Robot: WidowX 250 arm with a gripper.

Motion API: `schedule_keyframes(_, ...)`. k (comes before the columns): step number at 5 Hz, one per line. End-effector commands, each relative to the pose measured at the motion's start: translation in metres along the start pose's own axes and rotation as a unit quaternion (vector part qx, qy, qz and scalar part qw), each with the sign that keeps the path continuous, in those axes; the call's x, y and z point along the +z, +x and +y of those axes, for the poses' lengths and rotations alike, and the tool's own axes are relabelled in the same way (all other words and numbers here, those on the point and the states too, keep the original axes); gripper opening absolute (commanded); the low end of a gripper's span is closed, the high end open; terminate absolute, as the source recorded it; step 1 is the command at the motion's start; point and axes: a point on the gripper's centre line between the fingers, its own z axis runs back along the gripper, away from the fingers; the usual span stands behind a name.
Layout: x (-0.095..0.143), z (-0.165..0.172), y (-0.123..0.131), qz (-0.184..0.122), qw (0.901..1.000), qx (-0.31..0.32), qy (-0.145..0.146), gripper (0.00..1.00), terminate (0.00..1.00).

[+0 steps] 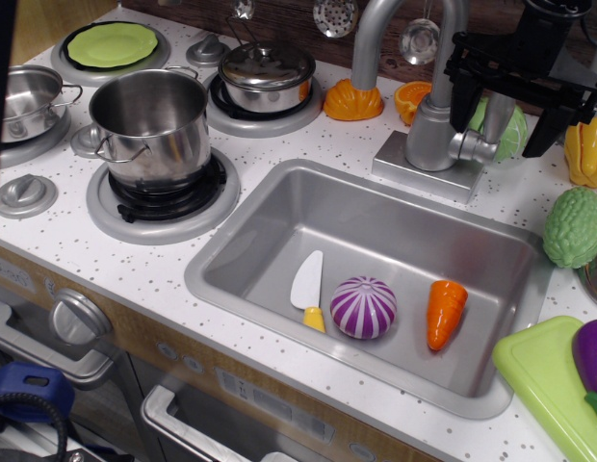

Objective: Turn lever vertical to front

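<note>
The lever (475, 146) is a short silver-grey stub sticking out to the right from the faucet's thick body (431, 135), roughly level. The gooseneck spout (376, 38) rises above the body. My black gripper (501, 123) hangs at the back right, just above and right of the lever. Its jaws stand apart. The left finger (463, 108) is close above the lever's base and the right finger (540, 130) is further right. I cannot tell whether a finger touches the lever. Nothing is held.
The sink (279, 207) below holds a toy knife (307, 289), a purple onion (363, 307) and a carrot (445, 313). A green cabbage (513, 135) sits behind the lever. Pots (154, 125) stand on the stove at left. Toy vegetables (575, 226) lie at right.
</note>
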Motion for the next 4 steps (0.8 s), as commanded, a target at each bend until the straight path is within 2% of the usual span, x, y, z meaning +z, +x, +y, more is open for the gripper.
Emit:
schedule_keyframes(1,0.000,0.000,0.000,0.000,1.0000,0.000,0.000,1.00,0.00)
schedule_keyframes(2,0.000,0.002,0.007,-0.067,0.9975,0.019,0.010,1.00,0.00)
schedule_keyframes(4,0.018,0.006,0.029,-0.156,0.9867,0.014,0.041,1.00,0.00)
